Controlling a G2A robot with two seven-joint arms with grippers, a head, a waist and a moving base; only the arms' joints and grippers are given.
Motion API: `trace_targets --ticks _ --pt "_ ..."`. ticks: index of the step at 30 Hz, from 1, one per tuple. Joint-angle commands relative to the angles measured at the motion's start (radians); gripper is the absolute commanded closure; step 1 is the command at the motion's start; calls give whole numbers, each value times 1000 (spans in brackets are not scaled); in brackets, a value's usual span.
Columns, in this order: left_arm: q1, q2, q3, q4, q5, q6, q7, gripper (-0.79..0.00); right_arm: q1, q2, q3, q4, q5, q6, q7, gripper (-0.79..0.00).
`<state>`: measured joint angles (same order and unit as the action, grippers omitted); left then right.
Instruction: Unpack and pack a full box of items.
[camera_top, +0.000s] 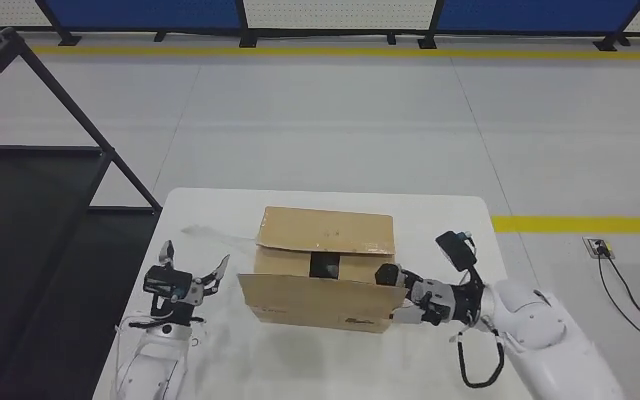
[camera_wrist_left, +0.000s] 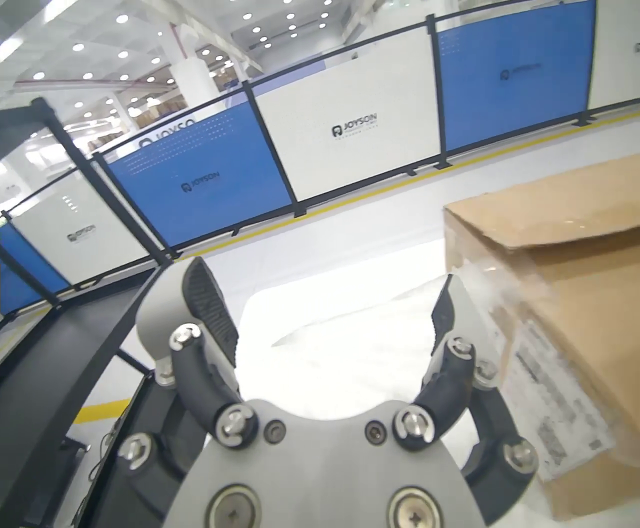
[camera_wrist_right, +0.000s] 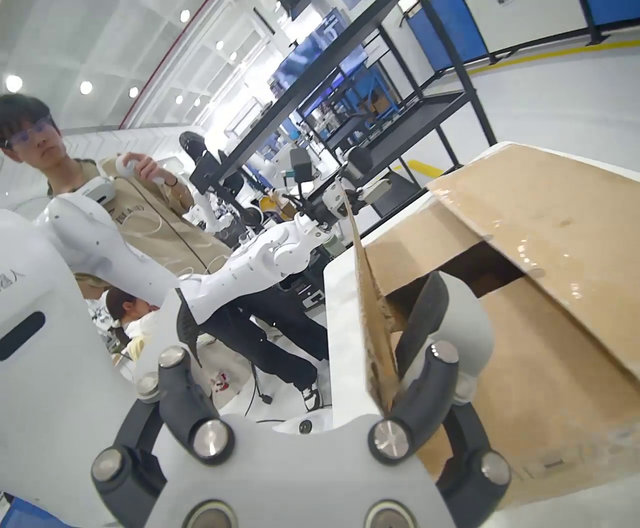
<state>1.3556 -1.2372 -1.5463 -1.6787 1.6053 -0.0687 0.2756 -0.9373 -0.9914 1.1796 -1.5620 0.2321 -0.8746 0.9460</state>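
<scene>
The right gripper (camera_top: 392, 284) sits at the right end of the box (camera_top: 300, 300) with its fingers (camera_wrist_right: 425, 320) spread wide, clamping nothing. The near flap (camera_wrist_right: 372, 320), seen edge-on, runs up between them. One dark pad lies on the flap's inner side, close against the card; I cannot tell whether it touches. The other finger stands well off on the outer side.

The left gripper (camera_wrist_left: 325, 274) hovers just beside the box's left end, also wide open and empty. The box's left wall, bearing a printed label (camera_wrist_left: 555, 395), lies just beside one of its fingers.

The box stands in the middle of the white table (camera_top: 440, 215), partly open. The far flap (camera_top: 330, 228) tilts over the top, and a dark gap (camera_top: 325, 265) shows between it and the near flap. What looks like a strip of clear tape (camera_top: 220, 236) trails from the box's far left corner onto the table.
</scene>
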Motion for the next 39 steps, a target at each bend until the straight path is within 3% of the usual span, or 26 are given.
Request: trace_targets --ticks 1,9,16,26,34,39 --pt "15 5 -6 -16 22 -60 26 -785 -10 34 -32 -40 -28 -27 -27 -785" --pt "98 41 -61 -78 130 -386 167 -785 -34 171 -184 -61 -192 -138 -138 -785" --pt "130 69 -127 -97 193 -568 203 -785 2 220 -251 -21 -127 -138 -138 -785" --pt "132 84 -112 -79 266 -566 170 -785 145 184 -302 147 219 -112 -118 -785" --pt "125 90 -101 -65 258 -529 168 -785 296 129 -382 308 410 87 20 -785" --pt "119 93 -87 -55 253 -511 178 -785 348 106 -410 402 397 145 88 -785"
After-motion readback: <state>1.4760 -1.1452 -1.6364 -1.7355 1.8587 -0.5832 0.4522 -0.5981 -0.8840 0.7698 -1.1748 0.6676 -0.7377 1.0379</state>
